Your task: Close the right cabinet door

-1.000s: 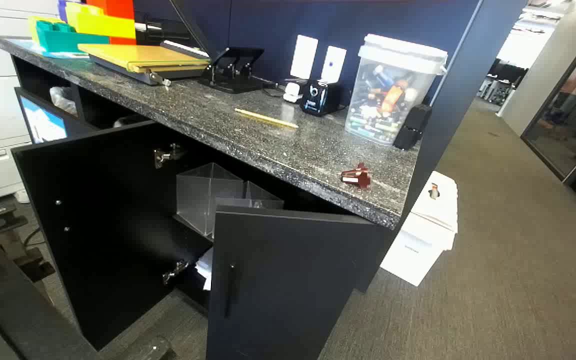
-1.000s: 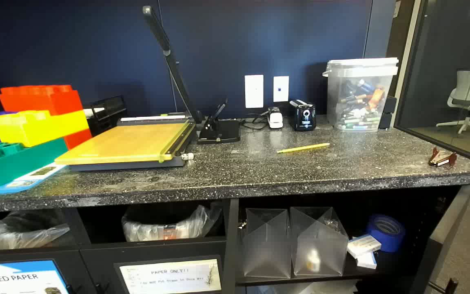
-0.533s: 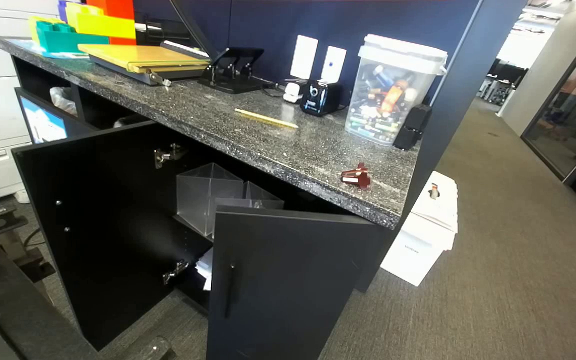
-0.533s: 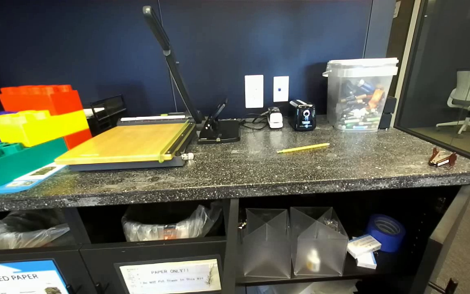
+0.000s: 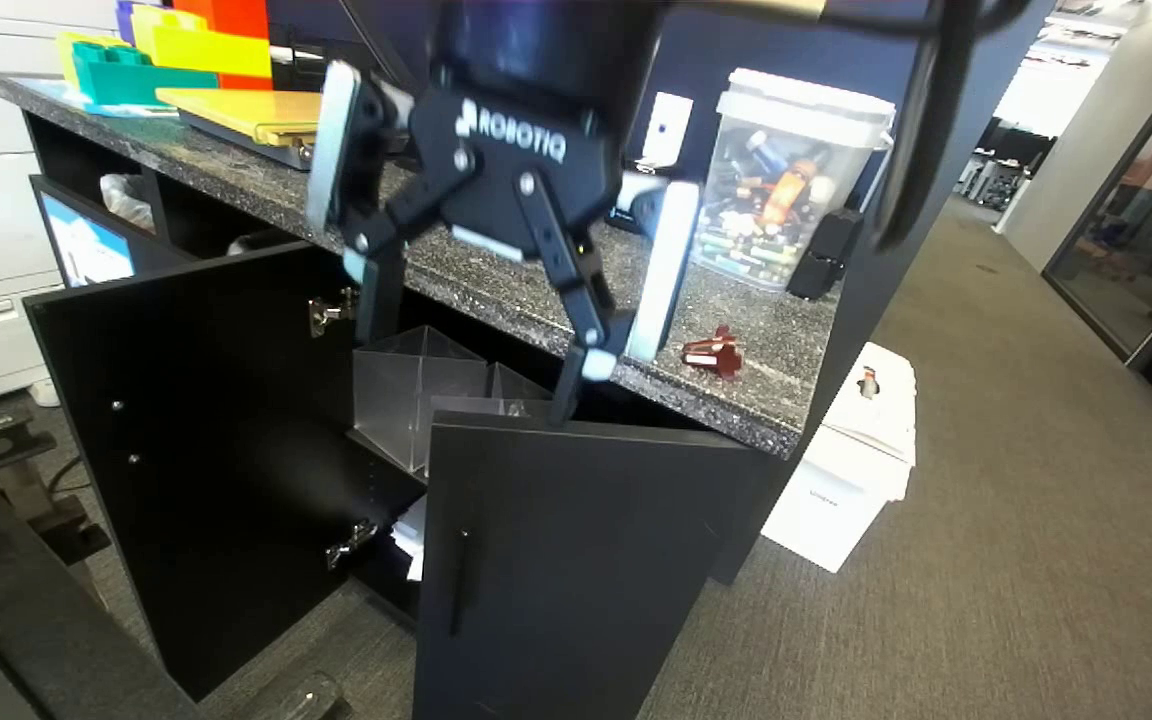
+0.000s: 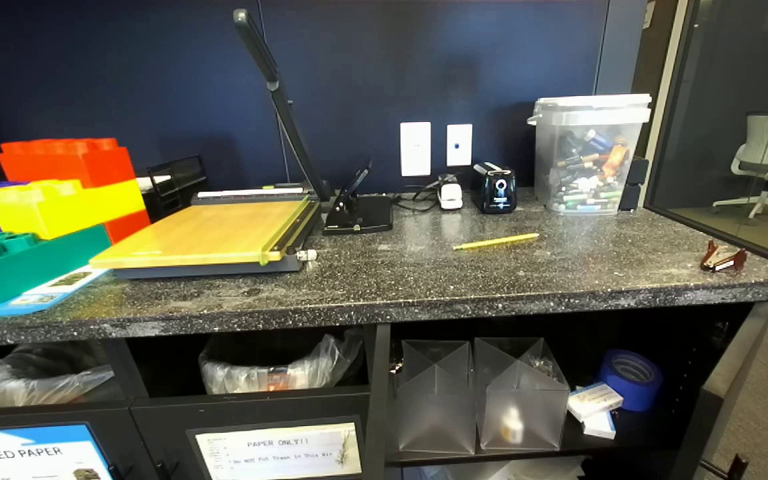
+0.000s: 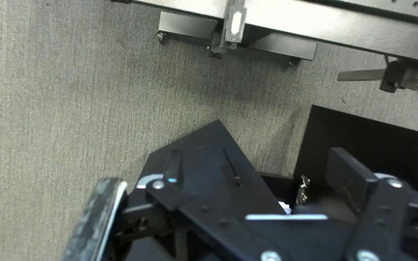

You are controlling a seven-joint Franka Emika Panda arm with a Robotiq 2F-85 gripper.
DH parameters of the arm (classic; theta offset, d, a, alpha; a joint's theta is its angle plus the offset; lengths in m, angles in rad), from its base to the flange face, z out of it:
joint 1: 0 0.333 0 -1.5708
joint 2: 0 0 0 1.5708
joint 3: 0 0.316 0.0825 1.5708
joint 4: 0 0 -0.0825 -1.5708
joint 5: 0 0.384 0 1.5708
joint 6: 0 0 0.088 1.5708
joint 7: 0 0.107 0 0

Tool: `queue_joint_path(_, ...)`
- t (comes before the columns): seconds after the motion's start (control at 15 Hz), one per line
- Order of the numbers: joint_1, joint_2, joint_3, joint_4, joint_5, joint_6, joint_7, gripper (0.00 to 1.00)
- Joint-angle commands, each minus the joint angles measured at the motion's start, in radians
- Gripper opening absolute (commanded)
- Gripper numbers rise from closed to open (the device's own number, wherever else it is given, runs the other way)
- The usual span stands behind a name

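Note:
The right cabinet door is a flat matte-black panel with a slim dark handle. It stands open, swung out from the cabinet. Only its edge side shows at the far right in an exterior view; it also shows in the wrist view. My gripper is open and empty, pointing down, with its fingers over the counter's front edge. One finger appears near the door's top edge; I cannot tell whether it touches. The fingers are wide apart in the wrist view. My gripper is out of view in an exterior view.
The left cabinet door, with silver hinges, also stands open. The counter holds a staple remover, a pencil, a yellow paper cutter and a clear tub. A metal frame stands opposite the cabinet.
My gripper has come into view from above in an exterior view, open, over the counter's front edge. The doors and the counter items have not moved.

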Motion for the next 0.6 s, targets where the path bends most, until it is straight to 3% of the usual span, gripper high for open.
queue_joint_path(0.0,-0.033,0.252,0.038,0.124,-0.086,0.092,0.058,1.0)
queue_joint_path(0.2,-0.027,0.41,0.037,0.218,-0.177,0.135,0.13,1.0)
queue_joint_path(0.53,-0.02,0.644,0.058,0.411,-0.215,0.211,0.194,1.0)
